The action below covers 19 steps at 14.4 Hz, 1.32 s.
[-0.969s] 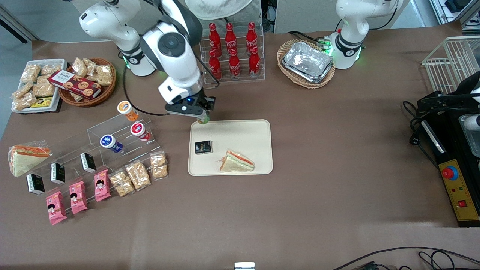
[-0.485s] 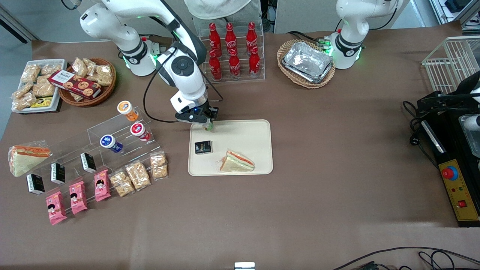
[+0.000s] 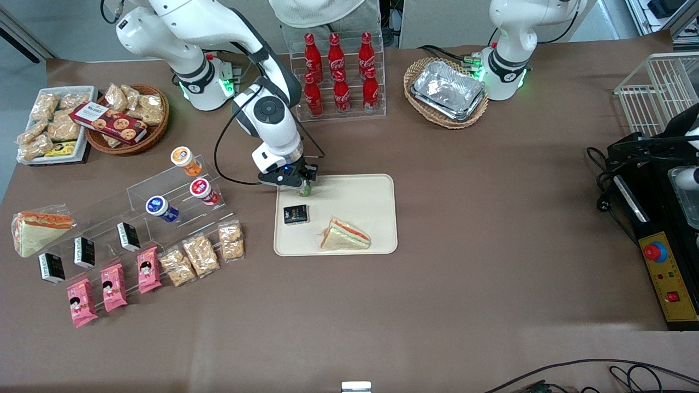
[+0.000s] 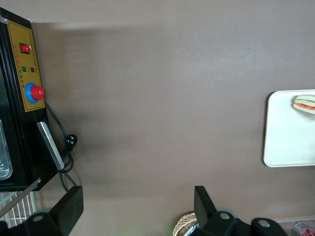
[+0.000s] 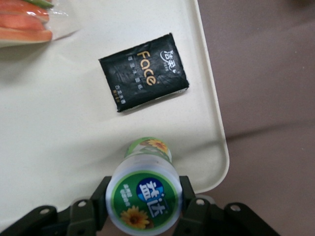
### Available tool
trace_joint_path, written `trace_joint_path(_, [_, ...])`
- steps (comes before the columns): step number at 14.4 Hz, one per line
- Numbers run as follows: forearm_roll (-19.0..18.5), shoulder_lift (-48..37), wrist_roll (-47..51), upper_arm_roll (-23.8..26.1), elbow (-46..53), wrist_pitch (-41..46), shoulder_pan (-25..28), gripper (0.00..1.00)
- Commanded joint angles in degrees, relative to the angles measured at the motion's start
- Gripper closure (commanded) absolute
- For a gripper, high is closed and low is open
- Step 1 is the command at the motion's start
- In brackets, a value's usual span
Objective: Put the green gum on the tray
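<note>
The green gum (image 5: 144,196), a small green bottle with a white cap bearing a green sunflower label, stands upright between my gripper's fingers. My gripper (image 3: 301,185) is shut on the gum (image 3: 306,189) and holds it low over the cream tray (image 3: 371,185), at the tray's corner farthest from the front camera toward the working arm's end. In the wrist view the bottle's base looks close to or on the tray surface (image 5: 59,123), just inside the rim; I cannot tell if it touches.
On the tray lie a black packet (image 3: 295,214) (image 5: 143,72) and a wrapped sandwich (image 3: 345,235). An acrylic rack with orange (image 3: 184,159), red (image 3: 202,190) and blue (image 3: 158,207) bottles stands toward the working arm's end. Cola bottles (image 3: 338,76) stand farther back.
My gripper has come down and a little nearer the front camera with the green gum, from the tray's rim to just inside its corner.
</note>
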<state>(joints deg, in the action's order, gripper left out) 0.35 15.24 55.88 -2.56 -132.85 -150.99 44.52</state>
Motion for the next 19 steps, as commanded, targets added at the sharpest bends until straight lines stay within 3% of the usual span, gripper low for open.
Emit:
trace_joint_path(1, [-1.2,1.2,1.3,-0.5,0.0,-2.2,0.2,0.54])
trace_joint_path(3, [-1.2,1.3,1.3,-0.5,0.0,-2.2,0.0,0.00])
trace_joint_path(11, [-1.2,-2.0,0.7,-0.6,0.2,0.2,-0.6,0.00])
trace_joint_path(15, [-1.1,-9.1,-1.9,-0.5,5.4,16.5,-0.7,0.00])
trace_joint_path(19, [-0.3,-12.9,-5.4,-0.3,20.2,38.8,-0.6,0.00])
